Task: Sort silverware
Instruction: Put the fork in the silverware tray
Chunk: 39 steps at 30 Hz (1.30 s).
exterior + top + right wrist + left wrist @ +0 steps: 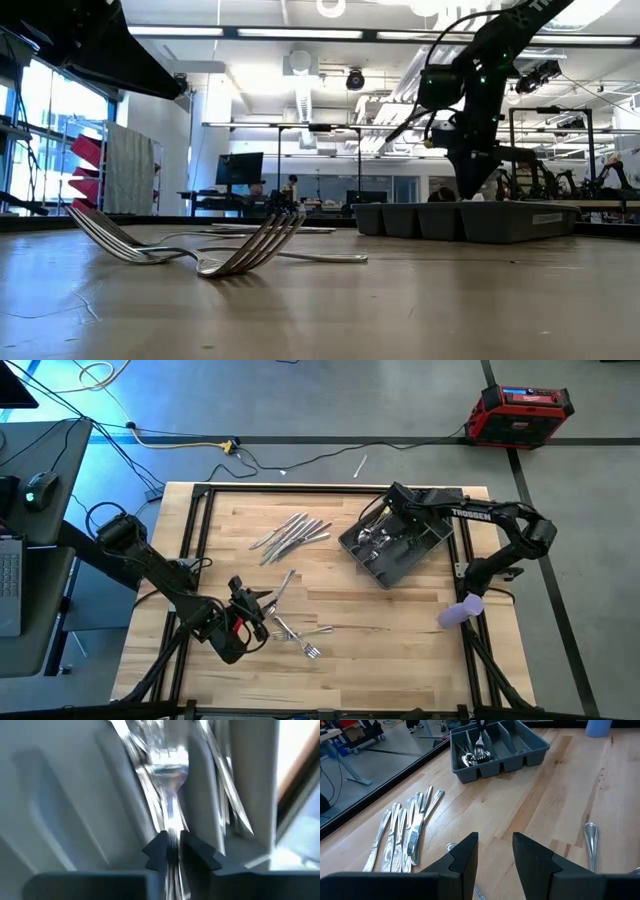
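From above, we see the light wooden table top with its black frame (400,630). The dark grey plastic tray with long slots (425,555) sits tilted near the far right part of the table, close to the black rail on that side. The right gripper (392,530) reaches down into the tray, over some shiny silver forks already lying in it. A row of shiny silver knives (292,534) lies side by side in the far middle of the table. A few loose silver forks (300,630) lie near the front, just beside the left gripper (262,612). Between the knives, the forks and the tray we see plenty of bare wood. A small soft purple thing (460,610) sits at the right edge.

From table height, two of the loose forks (240,250) lie close to us with their prongs curling up. The tray (480,220) stands far back on the right, and the right arm comes down into it.

From the left wrist, we see the left gripper (495,857) with its two dark fingers apart and nothing between them. It hangs over bare wood, with the knives (405,832) on one side and the tray (520,757) farther off.

From the right wrist, the right gripper (172,851) is down inside a tray slot. Its fingers sit close on the thin handle of a shiny silver fork (167,775).
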Tool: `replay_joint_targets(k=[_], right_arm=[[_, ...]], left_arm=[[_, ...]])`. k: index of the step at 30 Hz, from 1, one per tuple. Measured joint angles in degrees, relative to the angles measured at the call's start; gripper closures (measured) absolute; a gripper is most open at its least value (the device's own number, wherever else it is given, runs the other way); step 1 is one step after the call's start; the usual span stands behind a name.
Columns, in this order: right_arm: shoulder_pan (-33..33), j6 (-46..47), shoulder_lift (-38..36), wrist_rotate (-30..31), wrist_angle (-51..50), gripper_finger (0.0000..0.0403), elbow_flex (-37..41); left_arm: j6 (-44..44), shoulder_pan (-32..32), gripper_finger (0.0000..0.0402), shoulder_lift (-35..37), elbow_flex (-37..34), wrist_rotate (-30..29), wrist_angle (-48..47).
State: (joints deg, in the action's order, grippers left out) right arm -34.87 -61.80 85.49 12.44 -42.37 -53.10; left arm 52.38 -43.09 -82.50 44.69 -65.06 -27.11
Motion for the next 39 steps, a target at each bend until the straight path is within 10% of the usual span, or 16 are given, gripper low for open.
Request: replay_joint_targets(k=[10,20,30,39], right_arm=[[9.8,5.3,-6.5,10.5,2.9,0.0236,-0.1],[30.6,39.2,-9.1,-10.5,19.6,0.0232,0.4],[46.0,55.9,11.4,-15.5,46.9,0.0233,-1.7],[52.4,59.9,32.7,-14.0,46.2,0.0233,-19.3]], left_arm=[[0.0,0.0,0.0298,0.0,0.0,0.1,0.1],[0.0,0.0,0.0298,0.0,0.0,0.2,0.2],[0.0,0.0,0.0298,0.0,0.0,0.0,0.4],[0.0,0.0,0.0298,0.0,0.0,0.0,0.3]])
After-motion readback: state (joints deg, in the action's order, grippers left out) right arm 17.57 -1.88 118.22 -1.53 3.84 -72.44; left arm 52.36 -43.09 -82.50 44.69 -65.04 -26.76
